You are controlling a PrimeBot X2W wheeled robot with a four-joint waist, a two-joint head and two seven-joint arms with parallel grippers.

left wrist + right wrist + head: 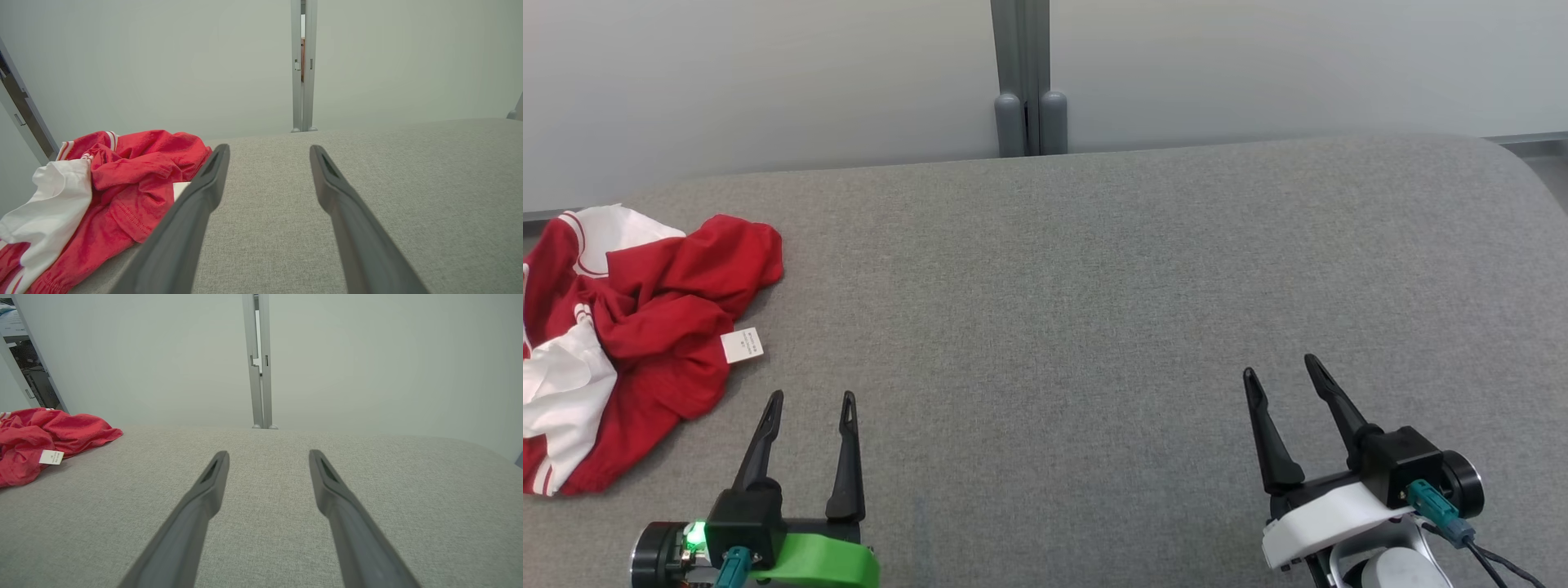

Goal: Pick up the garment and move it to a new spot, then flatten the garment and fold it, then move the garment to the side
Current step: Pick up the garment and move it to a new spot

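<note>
Left pincer (pixel 813 396) and right pincer (pixel 1280 365), both mine, stand with their long dark fingers spread apart and nothing between them, poised by the near edge of a grey fabric-covered worktop (pixel 1054 269). I see the left one toward the near-left corner, carried on a green wrist cover with a small green light glowing beside it. The right one sits toward the near-right corner on a white wrist cover, its fingers angled slightly toward the left edge.

The garment (pixel 645 327), red with white panels and white-striped trim, lies crumpled in a heap against the worktop's left edge, reaching from close to the far-left corner down toward the near edge. A small white label (pixel 743 345) sticks out from the side of the heap that faces the middle of the worktop. My left pincer is near that side of the heap, its fingertips close to the cloth but apart from it. My right pincer is well apart from the garment, with a broad stretch of bare grey fabric between them.

Beyond the far edge rises a pale wall (pixel 768 82), split by a grey post (pixel 1021 65) that meets the worktop around the middle of that edge.
</note>
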